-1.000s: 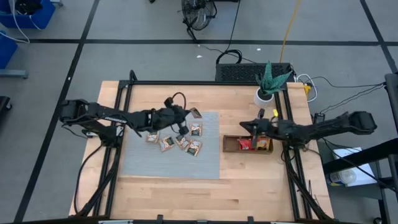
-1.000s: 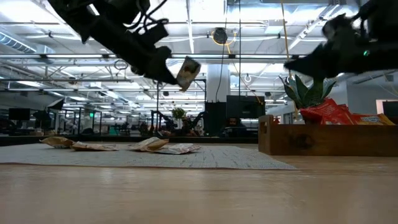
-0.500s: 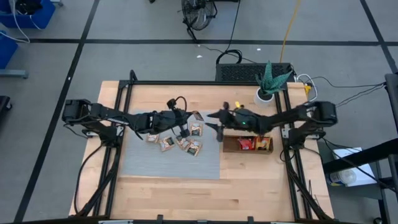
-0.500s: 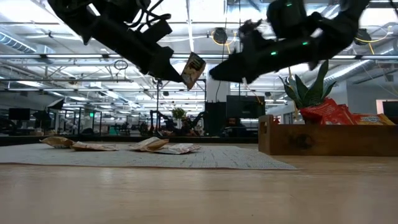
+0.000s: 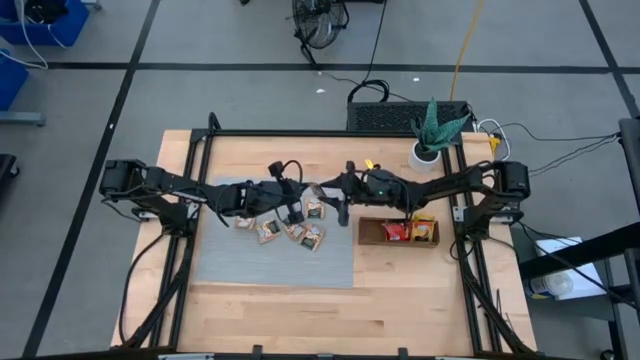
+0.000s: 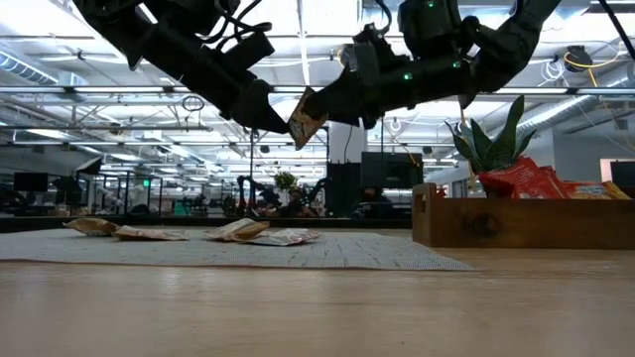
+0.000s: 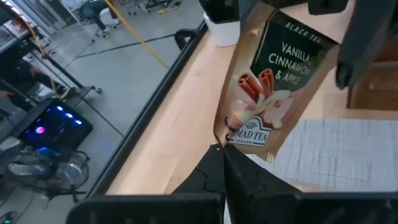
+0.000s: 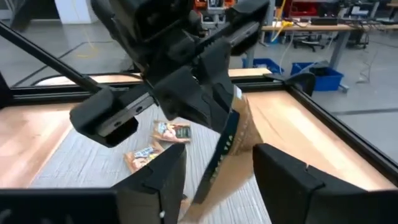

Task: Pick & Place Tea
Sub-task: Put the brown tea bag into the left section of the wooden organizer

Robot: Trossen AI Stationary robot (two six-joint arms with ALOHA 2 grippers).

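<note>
Left wrist view shows the left gripper (image 7: 222, 151) pinched together on the lower edge of a brown tea sachet (image 7: 273, 81) printed with vanilla, cinnamon and apple, held upright above the table. From the right wrist view, the right gripper (image 8: 214, 171) has its two fingers (image 8: 280, 177) apart on either side of that same sachet (image 8: 229, 146), which stands edge-on between them; whether the pads already touch it cannot be told. Seen from above, the two grippers meet over the far right corner of the grey mat (image 5: 240, 265), the left gripper (image 5: 303, 192) reaching from the left and the right gripper (image 5: 332, 193) from the right, with the held sachet (image 5: 318, 188) between them. At table height the sachet (image 6: 306, 118) hangs tilted, well above the mat, at the tips of both arms. Below, several loose sachets (image 5: 290, 228) lie flat on the mat. To the right of the mat sits the wooden tray (image 5: 372, 233), holding red and yellow-orange sachets (image 5: 408, 231). A potted plant (image 5: 432, 135) stands beyond the tray.
</note>
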